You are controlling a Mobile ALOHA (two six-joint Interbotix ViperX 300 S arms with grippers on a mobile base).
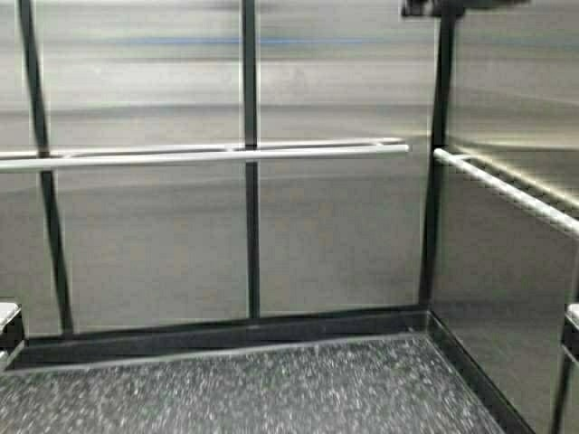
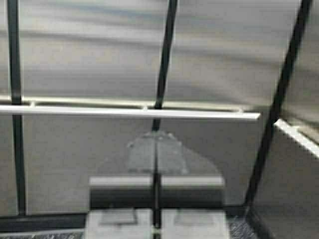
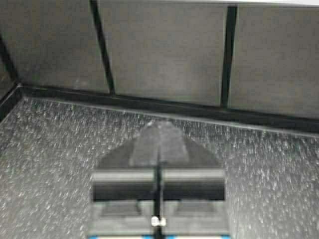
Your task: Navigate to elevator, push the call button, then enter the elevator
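Observation:
I am inside the elevator cab. Its steel-panelled back wall (image 1: pixel 344 226) with dark seams fills the high view, and a horizontal handrail (image 1: pixel 208 155) runs across it. A second handrail (image 1: pixel 507 190) runs along the right side wall. The doors and the call button are out of view. My left gripper (image 2: pixel 156 137) is shut and empty, held up facing the back wall below the handrail (image 2: pixel 124 112). My right gripper (image 3: pixel 160 125) is shut and empty, pointing nearly level above the speckled floor (image 3: pixel 50 169) near the back wall.
The dark speckled floor (image 1: pixel 271 389) reaches to a black skirting (image 1: pixel 226 339) at the foot of the back wall. The right side wall (image 1: pixel 507 316) stands close on the right. Bits of my arms show at the lower left (image 1: pixel 7 330) and lower right (image 1: pixel 570 334) edges.

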